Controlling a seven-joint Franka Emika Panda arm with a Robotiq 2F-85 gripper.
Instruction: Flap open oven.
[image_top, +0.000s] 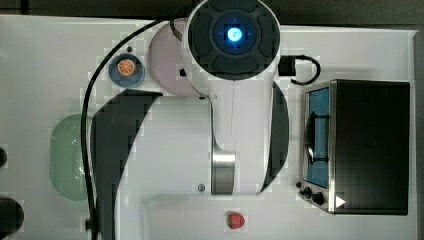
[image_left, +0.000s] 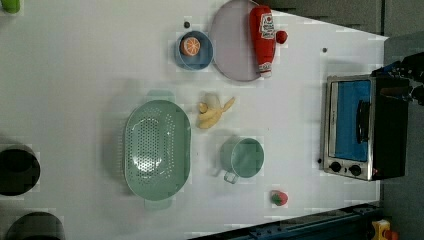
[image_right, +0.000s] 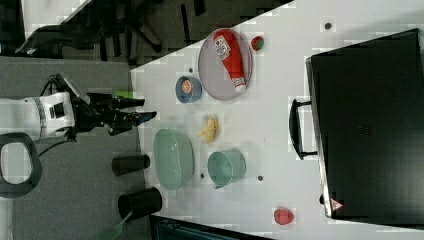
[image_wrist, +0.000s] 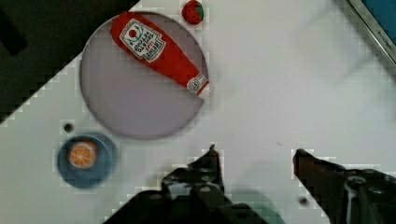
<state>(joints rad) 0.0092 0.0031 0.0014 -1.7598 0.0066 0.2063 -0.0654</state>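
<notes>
The gripper (image_wrist: 254, 154) hangs partly open and empty above the white surface (image_wrist: 280, 84). Beyond it lies a ketchup bottle (image_wrist: 156, 53) on a plate (image_wrist: 121, 107). The oven (image_left: 362, 127), door shut, stands at the surface's far edge.

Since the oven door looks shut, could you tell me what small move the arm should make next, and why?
Probably carry the gripper toward the oven. Its fingers are open and empty above bare table near the plate, well away from the door handle, and the door is closed.
</notes>
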